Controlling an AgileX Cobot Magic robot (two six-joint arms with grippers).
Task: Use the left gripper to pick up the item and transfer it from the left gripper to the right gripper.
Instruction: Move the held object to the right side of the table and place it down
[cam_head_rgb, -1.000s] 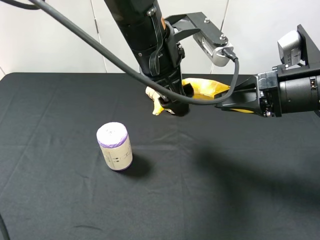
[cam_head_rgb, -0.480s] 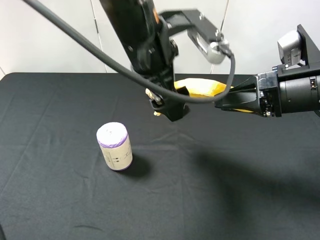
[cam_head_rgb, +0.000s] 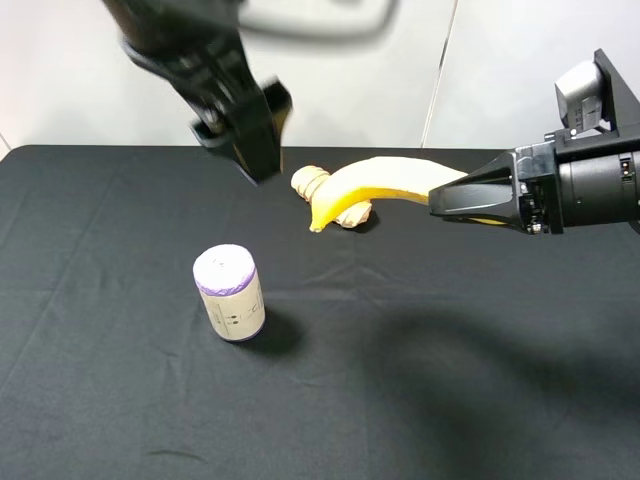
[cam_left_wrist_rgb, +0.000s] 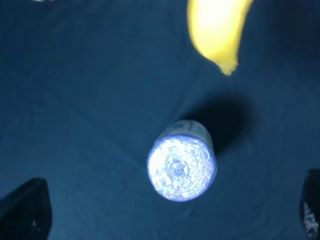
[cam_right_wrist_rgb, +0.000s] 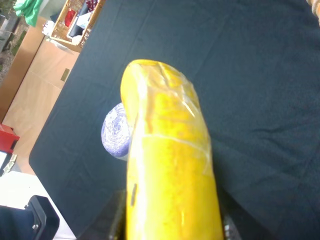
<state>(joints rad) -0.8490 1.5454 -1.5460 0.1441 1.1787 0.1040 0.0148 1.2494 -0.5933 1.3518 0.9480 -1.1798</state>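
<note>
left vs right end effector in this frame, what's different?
1. The left end effector is open and holds nothing; the right end effector is shut on the banana.
2. The left one points downward at a tilt, above the rear left of the table; the right one reaches in level from the right side.
3. The left one is blurred in the high view; the right one is sharp.
Shared: both are black, two-fingered and off the table.

No legible text, only tiny unreadable print on the purple-topped cylinder

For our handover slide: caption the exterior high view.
The right gripper holds the banana over the table; the open left gripper hangs apart, empty.
</note>
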